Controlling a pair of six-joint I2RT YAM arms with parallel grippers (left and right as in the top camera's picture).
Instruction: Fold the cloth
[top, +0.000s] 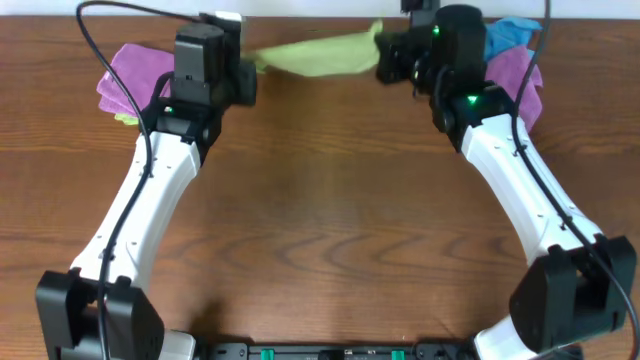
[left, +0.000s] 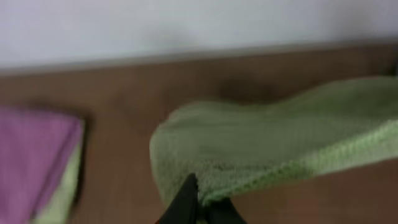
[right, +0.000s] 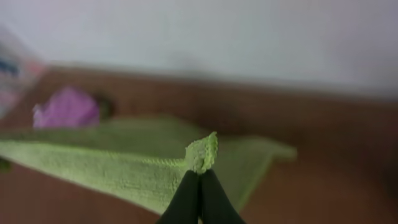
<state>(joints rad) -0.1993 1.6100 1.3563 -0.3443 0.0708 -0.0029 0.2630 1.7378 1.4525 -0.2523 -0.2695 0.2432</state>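
The left gripper (left: 200, 200) pinches one end of the green cloth (top: 315, 52); the right gripper (right: 199, 177) pinches the other. It hangs stretched near the table's (top: 320, 230) far edge. It looks soft, light and floppy, so corners hold best. Only the top view shows the whole stretch; the wrist views show each pinch.

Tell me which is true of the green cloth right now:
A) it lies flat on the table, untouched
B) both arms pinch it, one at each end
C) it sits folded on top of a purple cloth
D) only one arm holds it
B: the left tool is shut on one end of the green cloth and the right tool on a corner at the other end, so it stretches between them.
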